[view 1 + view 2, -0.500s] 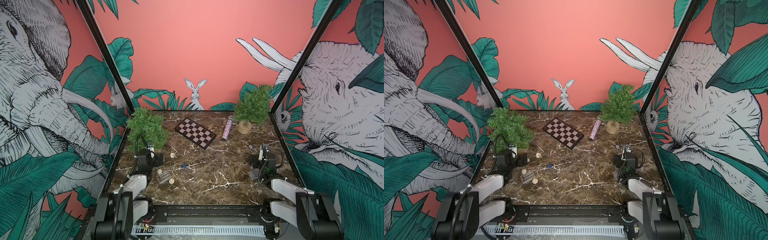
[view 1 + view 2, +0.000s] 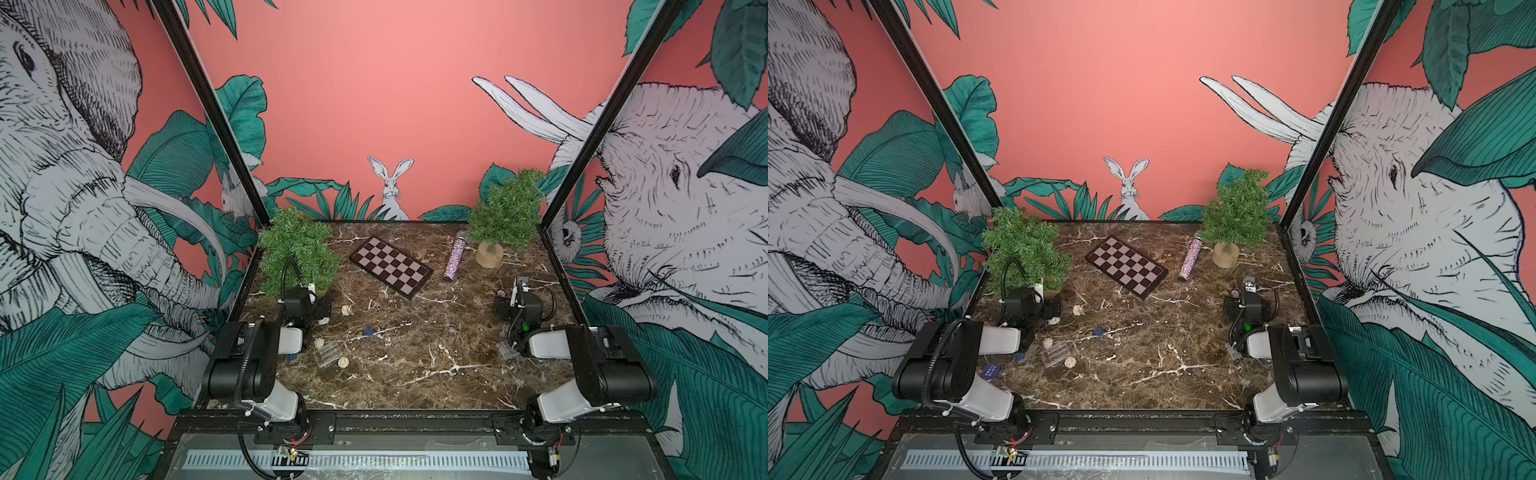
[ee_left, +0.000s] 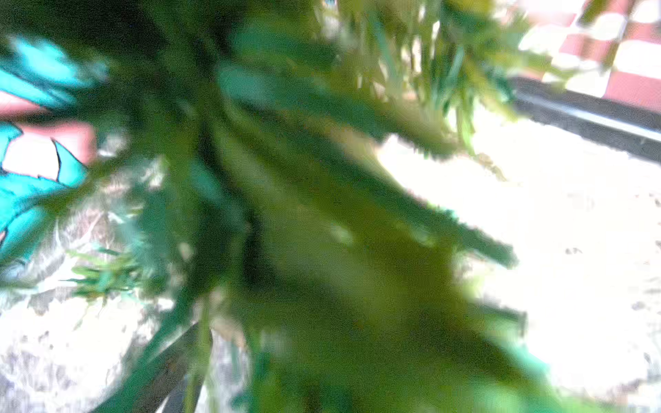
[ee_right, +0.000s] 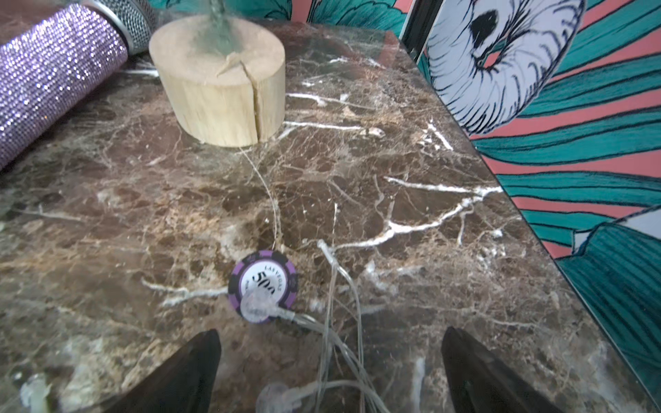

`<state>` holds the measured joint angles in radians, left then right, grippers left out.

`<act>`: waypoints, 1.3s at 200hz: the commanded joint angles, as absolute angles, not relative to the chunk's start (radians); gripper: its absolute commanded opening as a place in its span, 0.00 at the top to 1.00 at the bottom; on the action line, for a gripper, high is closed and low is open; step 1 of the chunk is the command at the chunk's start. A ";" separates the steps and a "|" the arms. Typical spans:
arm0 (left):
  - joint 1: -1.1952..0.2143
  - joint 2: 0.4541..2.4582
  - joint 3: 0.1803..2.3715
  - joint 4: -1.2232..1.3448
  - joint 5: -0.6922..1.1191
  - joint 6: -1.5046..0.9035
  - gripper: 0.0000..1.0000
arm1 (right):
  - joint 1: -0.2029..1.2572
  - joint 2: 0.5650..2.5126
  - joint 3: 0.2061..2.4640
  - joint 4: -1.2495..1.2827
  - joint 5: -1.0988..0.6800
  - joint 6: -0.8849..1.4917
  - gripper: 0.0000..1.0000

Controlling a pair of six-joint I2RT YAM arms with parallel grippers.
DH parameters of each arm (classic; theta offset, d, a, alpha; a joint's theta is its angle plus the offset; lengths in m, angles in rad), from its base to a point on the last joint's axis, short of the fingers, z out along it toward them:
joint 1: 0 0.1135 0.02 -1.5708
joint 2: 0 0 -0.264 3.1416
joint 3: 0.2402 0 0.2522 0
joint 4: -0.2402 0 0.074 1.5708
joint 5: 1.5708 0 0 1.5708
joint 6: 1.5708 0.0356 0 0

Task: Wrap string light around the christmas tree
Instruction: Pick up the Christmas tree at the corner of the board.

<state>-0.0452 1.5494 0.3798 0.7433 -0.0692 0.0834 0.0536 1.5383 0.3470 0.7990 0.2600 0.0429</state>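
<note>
The right gripper (image 4: pixel 331 330) was seen spread open and empty, its two dark fingers (image 4: pixel 186 372) standing low over the marble table (image 4: pixel 411 171). The string light (image 4: pixel 254 308), a bundle of thin clear wire with small clear bulbs, was found lying on the table directly in the gap between those fingers. One bulb was resting on a purple poker chip (image 4: pixel 266 277).

From the gap the wire was laid out lengthwise, straight ahead of the gripper. A single fine strand was traced onward to the foot of the wooden base (image 4: pixel 218 89) of the christmas tree (image 2: pixel 505 212) at the far right corner. The long axis was therefore judged to run along the gripper's own pointing direction and across its closing direction, so a straight descent and pinch appeared to be favoured.

The left gripper (image 2: pixel 318 309) was placed against a second tree (image 2: pixel 297 249), well apart from this wire. Its wrist view was filled with blurred foliage. Its jaws were taken to stand wide, but whether any branch lay between them could not be told. The right arm was judged the nearer one.
</note>
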 commanded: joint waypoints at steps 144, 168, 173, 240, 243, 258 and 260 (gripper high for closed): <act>-0.055 1.554 0.414 0.868 -0.075 0.116 0.00 | 0.064 1.551 0.370 0.955 0.305 0.026 0.01; -0.077 1.531 0.373 0.939 -0.088 0.146 0.00 | 0.067 1.539 0.369 0.948 0.257 0.004 0.01; -0.093 1.506 0.365 0.931 -0.110 0.159 0.00 | 0.072 1.522 0.362 0.949 0.235 -0.008 0.01; -0.152 1.190 0.377 0.485 -0.230 0.073 0.00 | 0.148 1.207 0.317 0.729 0.349 0.016 0.01; -0.154 1.178 0.374 0.473 -0.233 0.066 0.00 | 0.148 1.195 0.318 0.719 0.354 0.023 0.01; -0.154 1.125 0.374 0.396 -0.234 0.039 0.00 | 0.153 1.136 0.332 0.614 0.385 0.062 0.01; -0.154 1.121 0.374 0.383 -0.235 0.036 0.00 | 0.153 1.125 0.337 0.589 0.390 0.072 0.01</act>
